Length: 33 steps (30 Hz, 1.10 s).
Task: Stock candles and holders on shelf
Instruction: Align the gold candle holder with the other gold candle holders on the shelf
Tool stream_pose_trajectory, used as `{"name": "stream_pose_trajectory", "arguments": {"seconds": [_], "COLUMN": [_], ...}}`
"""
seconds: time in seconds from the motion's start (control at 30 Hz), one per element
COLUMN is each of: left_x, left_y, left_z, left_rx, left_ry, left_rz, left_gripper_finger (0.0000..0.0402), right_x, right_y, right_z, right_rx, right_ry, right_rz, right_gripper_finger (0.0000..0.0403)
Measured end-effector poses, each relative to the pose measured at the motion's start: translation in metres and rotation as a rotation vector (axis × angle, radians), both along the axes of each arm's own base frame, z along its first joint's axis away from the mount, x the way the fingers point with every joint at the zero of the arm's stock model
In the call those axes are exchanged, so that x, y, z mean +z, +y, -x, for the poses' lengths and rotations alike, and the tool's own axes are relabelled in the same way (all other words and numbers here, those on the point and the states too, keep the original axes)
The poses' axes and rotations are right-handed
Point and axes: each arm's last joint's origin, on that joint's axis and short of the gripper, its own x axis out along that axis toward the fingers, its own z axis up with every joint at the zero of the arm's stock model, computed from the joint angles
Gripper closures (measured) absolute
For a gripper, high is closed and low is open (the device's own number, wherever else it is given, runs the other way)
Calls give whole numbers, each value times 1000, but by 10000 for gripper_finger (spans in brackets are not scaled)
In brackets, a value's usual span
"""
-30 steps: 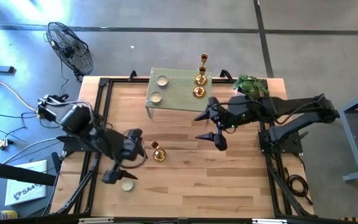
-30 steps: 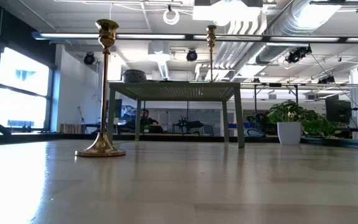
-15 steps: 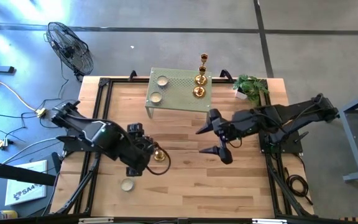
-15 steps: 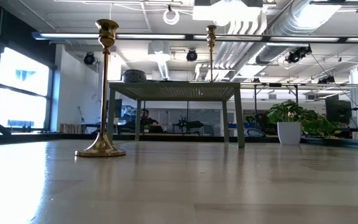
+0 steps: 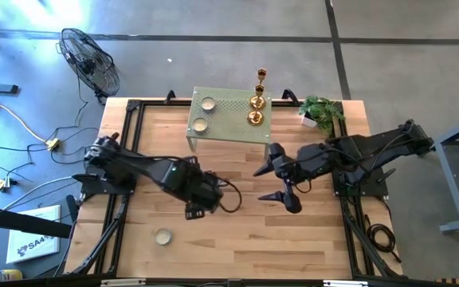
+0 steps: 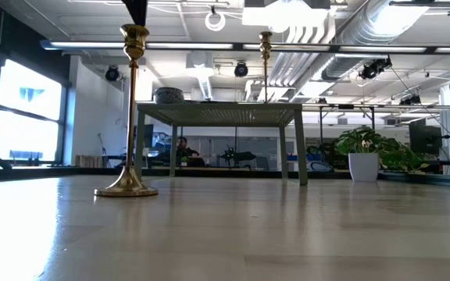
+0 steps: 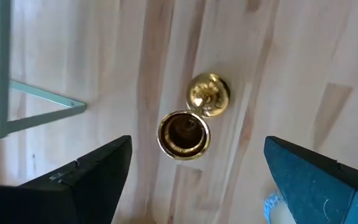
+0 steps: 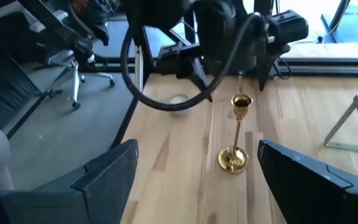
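Observation:
A tall gold holder (image 7: 183, 134) stands upright on its round base (image 7: 208, 94) in the middle of the wooden table. My left gripper (image 7: 197, 144) hangs open just above it, pointing down, with a finger on either side of the cup and one fingertip (image 6: 137, 9) just over the top. In the high view the left gripper (image 5: 202, 195) hides this holder. A candle (image 5: 162, 236) lies flat on the table near the front left. The green shelf (image 5: 228, 115) stands on its legs at the far edge and carries two candles (image 5: 207, 104) and two holders (image 5: 256, 101). My right gripper (image 5: 281, 183) hovers open to the right.
A potted plant (image 5: 322, 110) stands at the table's far right corner beside the shelf. A black frame (image 5: 126, 151) runs along the table's edges. Bare wood lies between the standing holder (image 8: 238, 134) and the shelf's front edge.
My left gripper has swung from above the candle at the near left toward the table's right and far side. It has tipped over to point down and has sunk over the standing holder, staying open. My right gripper has drifted a little toward the near edge.

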Motion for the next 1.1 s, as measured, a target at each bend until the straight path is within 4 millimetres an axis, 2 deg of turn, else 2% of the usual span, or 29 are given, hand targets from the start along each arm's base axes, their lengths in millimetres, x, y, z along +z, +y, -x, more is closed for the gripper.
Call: {"name": "stream_pose_trajectory", "arguments": {"seconds": [0.27, 0.4, 0.5, 0.87, 1.1], "left_x": [-4, -4, -5, -4, -12], "left_y": [13, 19, 20, 21, 18], "left_z": [-8, -9, -9, -10, -16], "left_rx": [-7, 11, 6, -16, -53], "left_ry": [28, 53, 69, 55, 90], "left_rz": [-2, 81, 132, 62, 59], "left_gripper_finger": [41, 41, 41, 41, 41], "right_x": [-6, -7, -7, -8, -8], "right_y": [-1, -1, -1, -1, -1], "right_z": [3, 4, 4, 4, 4], "right_rx": [2, 3, 6, 20, 22], "right_ry": [65, 81, 84, 92, 96], "right_rz": [23, 28, 27, 19, 18], "right_gripper_finger": [77, 77, 77, 77, 77]}}
